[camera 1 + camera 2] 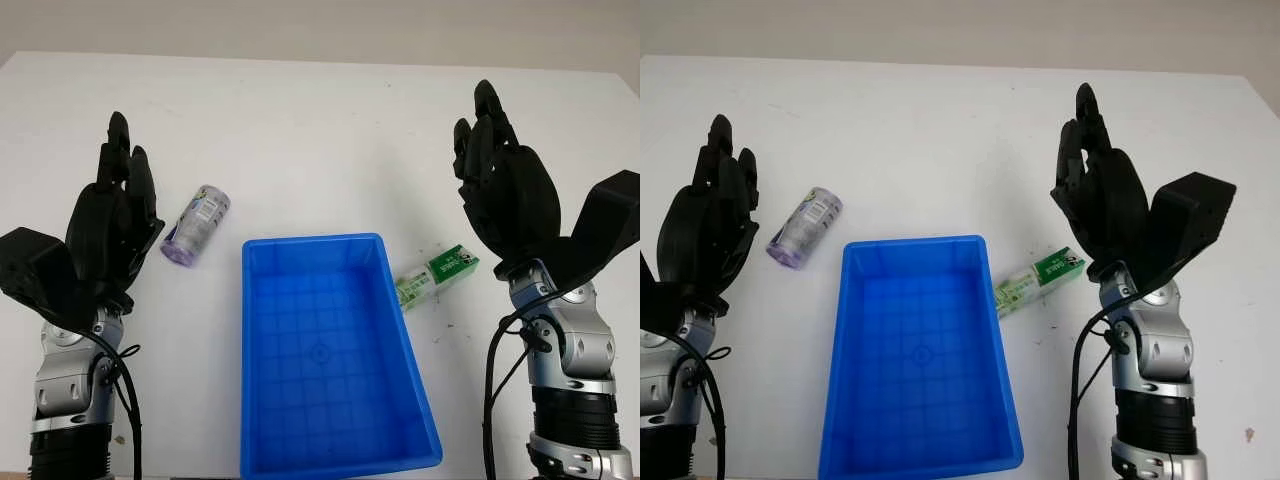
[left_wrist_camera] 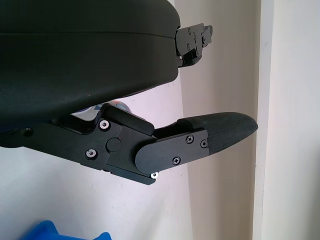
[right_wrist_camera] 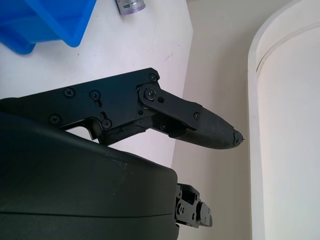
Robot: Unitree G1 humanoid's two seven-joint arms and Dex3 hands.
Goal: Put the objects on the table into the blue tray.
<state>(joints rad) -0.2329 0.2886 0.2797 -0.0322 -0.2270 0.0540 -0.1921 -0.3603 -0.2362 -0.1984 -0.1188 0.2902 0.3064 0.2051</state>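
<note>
2 head eyes down on 1 shared table (image 1: 320, 130) (wrist views hand-close)

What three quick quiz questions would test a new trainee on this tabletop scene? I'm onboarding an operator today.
1. True or false: the blue tray already holds an object.
2. Which item lies nearer the left hand: the purple roll or the green packet?
3. Is the right hand holding anything?

Key: 1. False, it is empty. 2. The purple roll. 3. No, it is open, raised above the table.
</note>
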